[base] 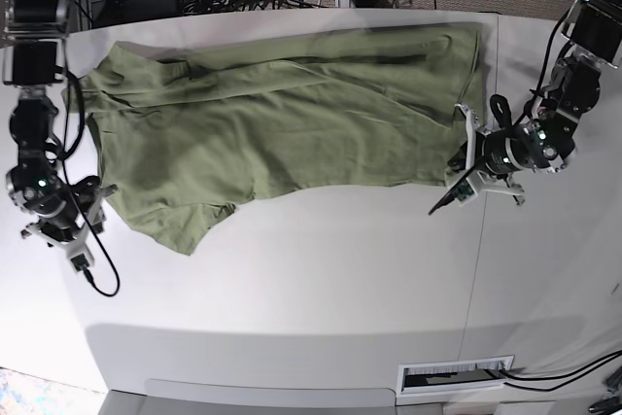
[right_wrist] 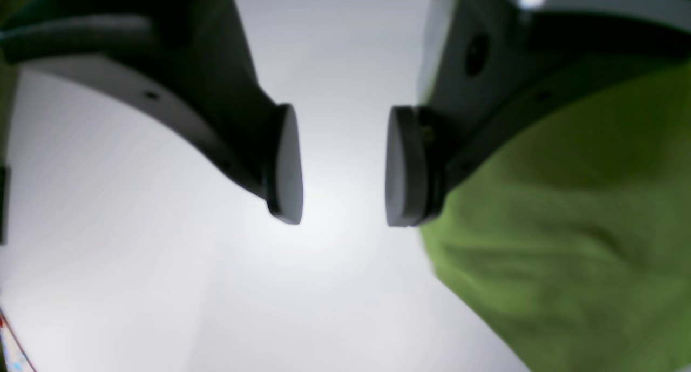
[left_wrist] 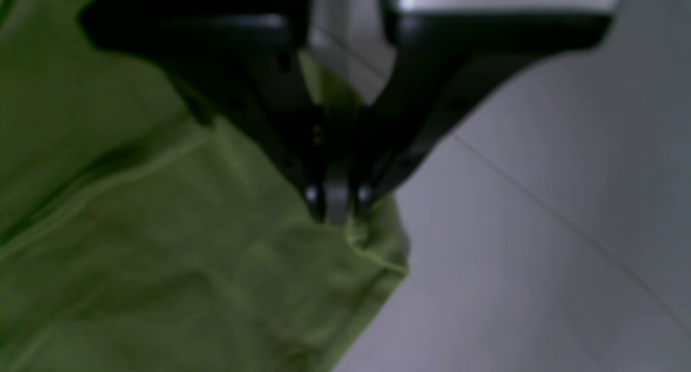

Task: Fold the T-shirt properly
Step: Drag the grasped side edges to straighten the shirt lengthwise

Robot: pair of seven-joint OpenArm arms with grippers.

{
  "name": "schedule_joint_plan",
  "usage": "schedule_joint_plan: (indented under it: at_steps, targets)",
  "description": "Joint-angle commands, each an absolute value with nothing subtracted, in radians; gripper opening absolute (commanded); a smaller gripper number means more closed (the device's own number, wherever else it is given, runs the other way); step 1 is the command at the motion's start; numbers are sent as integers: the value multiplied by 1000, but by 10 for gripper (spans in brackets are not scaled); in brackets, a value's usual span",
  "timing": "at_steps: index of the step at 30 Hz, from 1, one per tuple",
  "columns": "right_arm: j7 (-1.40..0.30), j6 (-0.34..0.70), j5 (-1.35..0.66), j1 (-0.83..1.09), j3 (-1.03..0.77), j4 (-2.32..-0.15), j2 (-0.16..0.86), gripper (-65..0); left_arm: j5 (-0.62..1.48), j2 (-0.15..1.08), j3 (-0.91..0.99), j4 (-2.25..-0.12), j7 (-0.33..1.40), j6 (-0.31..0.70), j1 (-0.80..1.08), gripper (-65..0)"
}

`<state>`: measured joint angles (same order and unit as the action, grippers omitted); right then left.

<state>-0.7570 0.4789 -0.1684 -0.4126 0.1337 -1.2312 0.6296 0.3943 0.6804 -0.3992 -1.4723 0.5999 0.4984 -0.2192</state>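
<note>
Right up against my left wrist cam, my left claw (left_wrist: 337, 202) is pinched tight on the hem corner of the T-shirt (left_wrist: 162, 226). Over on the other side my right claw (right_wrist: 343, 167) is spread wide, nothing in it, just beside the shirt's edge. Shirt's lying spread lengthwise across the far half of the white table (base: 321, 279), one sleeve sticking out toward the near side.

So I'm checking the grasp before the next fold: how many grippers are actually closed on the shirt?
1. The left gripper is pinched shut on the T-shirt at its edge. The right gripper is open beside the shirt, with only bare table between its pads.
</note>
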Motion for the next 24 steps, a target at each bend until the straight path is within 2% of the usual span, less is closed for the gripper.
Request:
schedule_joint_plan:
  at_steps: [1, 12, 24]
  targets:
    - [-741, 469, -164, -458, 123, -1229, 639, -388, 405, 695, -390, -1484, 583, 496, -239, -650]
    - [-708, 476, -164, -580, 123, -915, 532, -388, 404, 696, -390, -1484, 583, 499, -238, -650]
    - [-576, 474, -51, -582, 123, -799, 510, -388, 405, 696, -390, -1484, 583, 500, -238, -650]
